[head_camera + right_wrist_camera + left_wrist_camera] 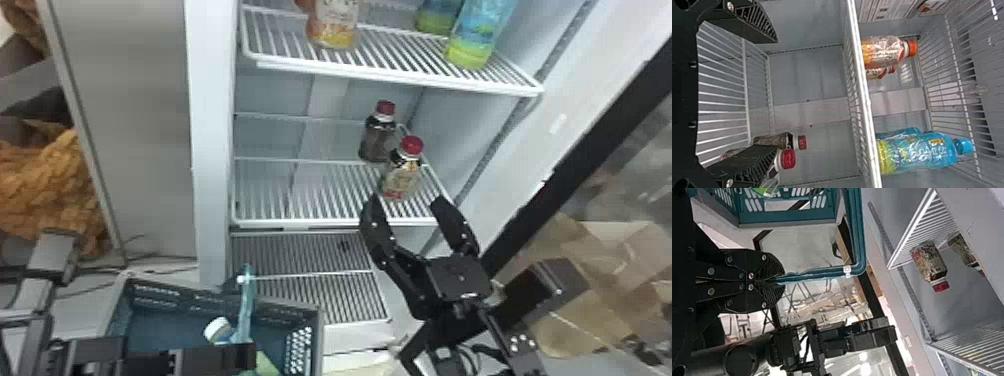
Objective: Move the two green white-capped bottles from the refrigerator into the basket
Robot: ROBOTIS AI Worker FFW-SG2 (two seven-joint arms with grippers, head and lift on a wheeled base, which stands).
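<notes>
In the head view my right gripper (406,201) stands open at the front of the middle shelf, just below two red-capped bottles; in the right wrist view the right gripper (777,93) has nothing between its fingers. My left gripper (244,356) is at the basket (320,340). The left wrist view has the left gripper (778,281) shut on the basket's teal handle (817,273). Inside the basket lies a bottle with a white cap (217,328), partly hidden by the left arm, and a pale green piece (266,365) beside the handle.
Dark red-capped bottles (401,175) stand at the middle shelf's right side. The upper shelf (400,75) bears orange bottles (334,25) at left and blue-green ones (475,40) at right. The refrigerator's right wall and door edge (565,185) flank the right arm.
</notes>
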